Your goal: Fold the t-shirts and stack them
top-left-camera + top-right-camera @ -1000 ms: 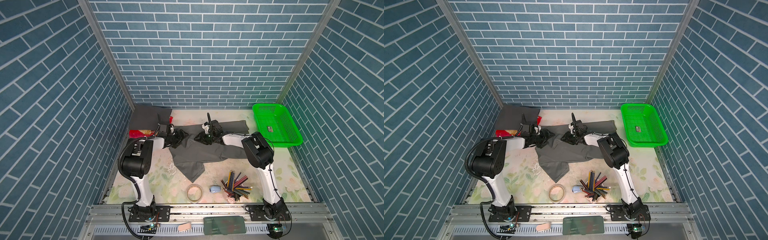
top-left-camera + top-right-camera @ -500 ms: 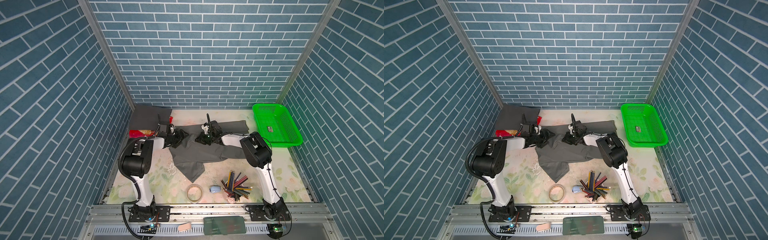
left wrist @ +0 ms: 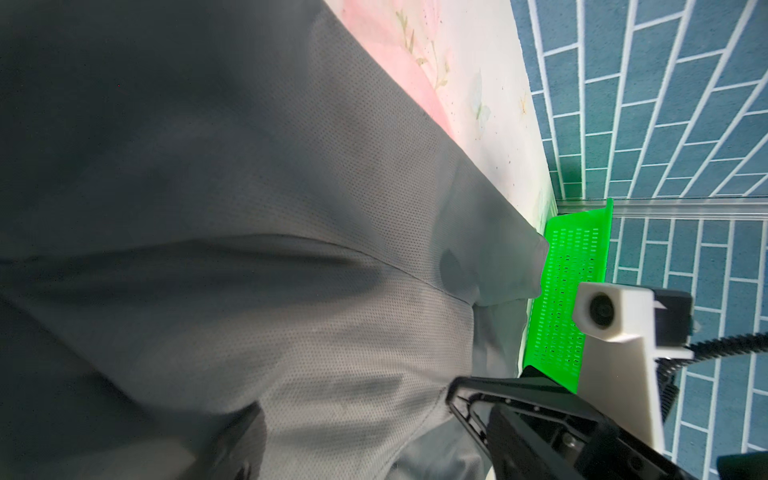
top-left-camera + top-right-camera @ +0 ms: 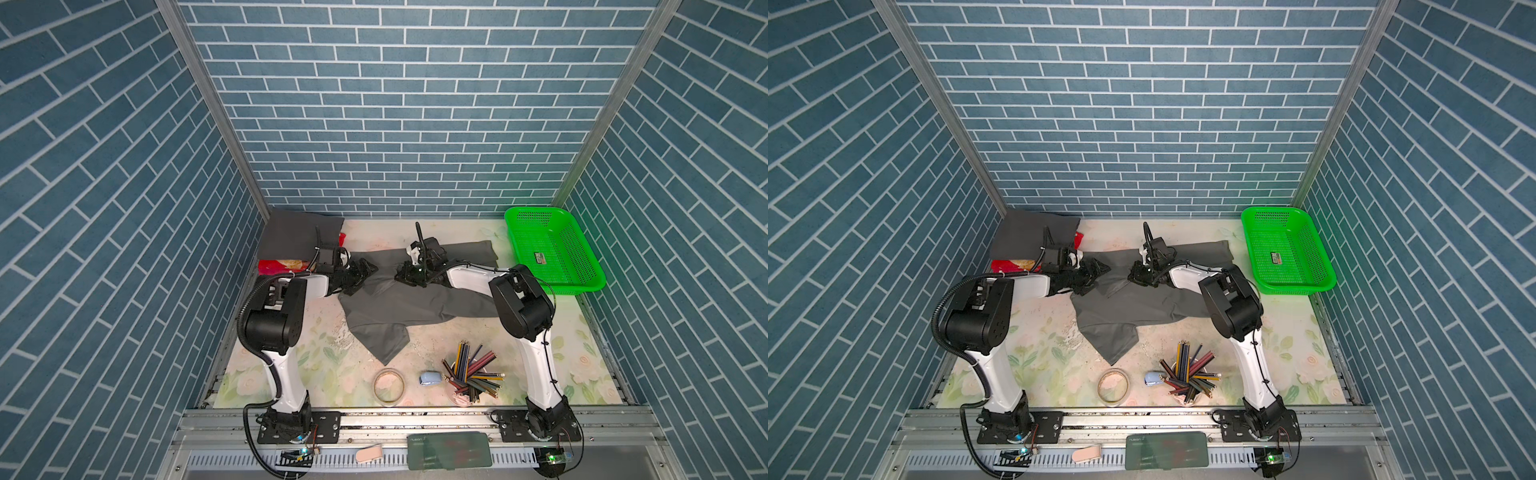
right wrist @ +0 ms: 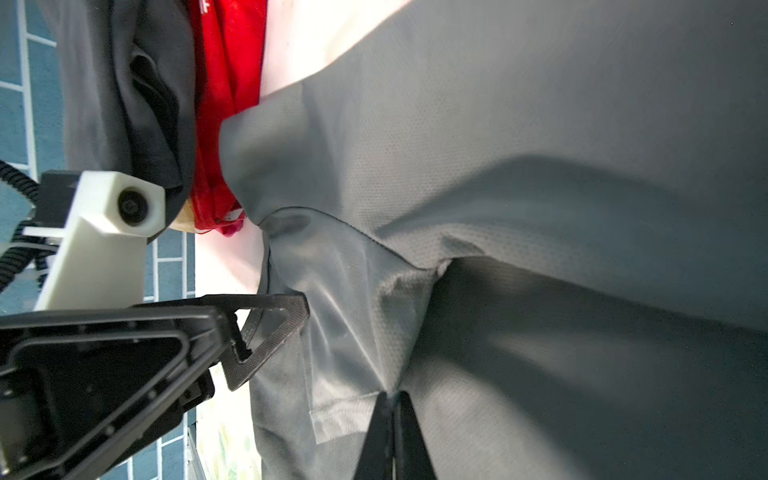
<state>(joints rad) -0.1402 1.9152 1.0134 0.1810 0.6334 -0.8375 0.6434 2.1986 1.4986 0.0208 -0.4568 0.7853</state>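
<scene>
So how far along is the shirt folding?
Roughly halfway. Done: the charcoal shirt lies folded in the back left corner. In hand: the right gripper is shut on the rumpled grey shirt; the left gripper is open at its edge. To do: fold the grey one and stack it on the charcoal one.
</scene>
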